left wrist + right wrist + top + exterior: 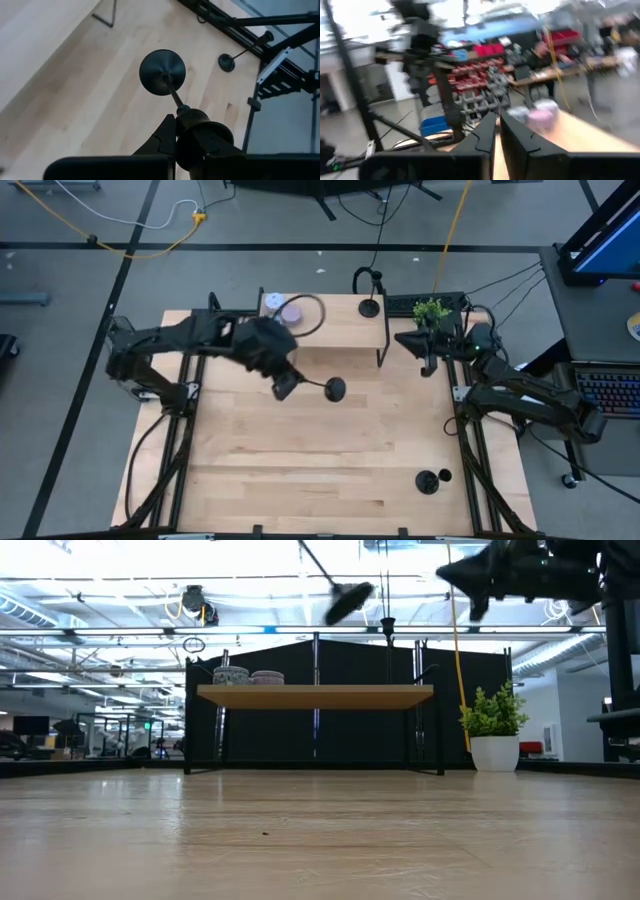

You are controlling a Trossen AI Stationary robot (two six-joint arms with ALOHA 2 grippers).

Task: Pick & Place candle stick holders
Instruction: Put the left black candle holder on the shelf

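Note:
My left gripper (287, 387) hangs above the table's middle, shut on a black candle stick holder (322, 387). The holder's round base (162, 71) points away from the fingers. A second holder (369, 307) stands upright on the wooden shelf (340, 330) at the far side. A third holder (428, 481) stands upright near the table's front right. My right gripper (405, 340) is raised at the far right beside the shelf, shut on nothing (496, 131). My left gripper pinches the holder's cup end (190, 118) between its two fingers. The fingers slant downward from the table's left and lie along the holder. The thin stem (172, 92) and disc base stick out beyond the fingertips. The holder is lifted clear of the table, tilted with its base toward the right.
Two round pastel tins (285, 310) sit on the shelf's left end. A small potted plant (432, 310) stands at the far right by my right arm. Bare wood (300, 470) stretches across the table's near half.

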